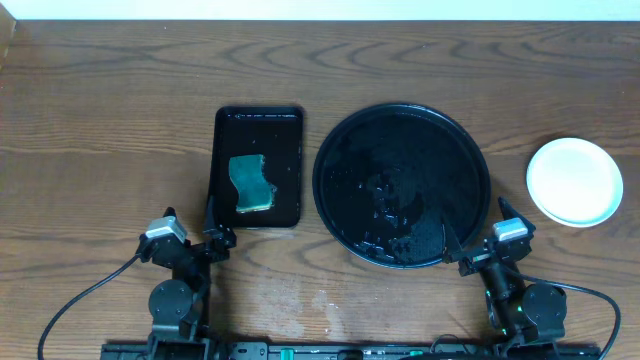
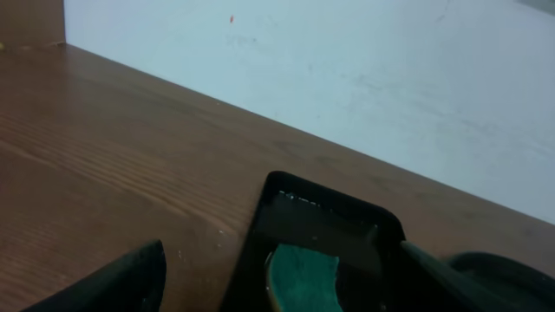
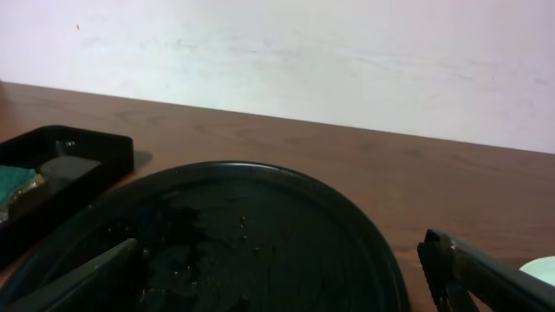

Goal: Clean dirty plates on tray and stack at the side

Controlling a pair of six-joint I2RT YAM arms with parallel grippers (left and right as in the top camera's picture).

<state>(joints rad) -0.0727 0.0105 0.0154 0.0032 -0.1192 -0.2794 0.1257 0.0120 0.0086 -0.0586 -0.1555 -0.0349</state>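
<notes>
The round black tray [image 1: 402, 185] sits in the middle of the table, wet and with no plate on it; it also shows in the right wrist view [image 3: 260, 234]. A stack of pale plates [image 1: 574, 181] rests on the bare wood at the far right; a sliver of it shows in the right wrist view [image 3: 542, 270]. My left gripper [image 1: 190, 232] is open and empty near the front edge, just short of the rectangular tray. My right gripper [image 1: 480, 238] is open and empty at the round tray's front right rim.
A small rectangular black tray [image 1: 258, 166] left of the round tray holds a green and yellow sponge [image 1: 250, 184], also in the left wrist view [image 2: 303, 282]. A pale wall runs along the table's far edge. Cables trail from both grippers.
</notes>
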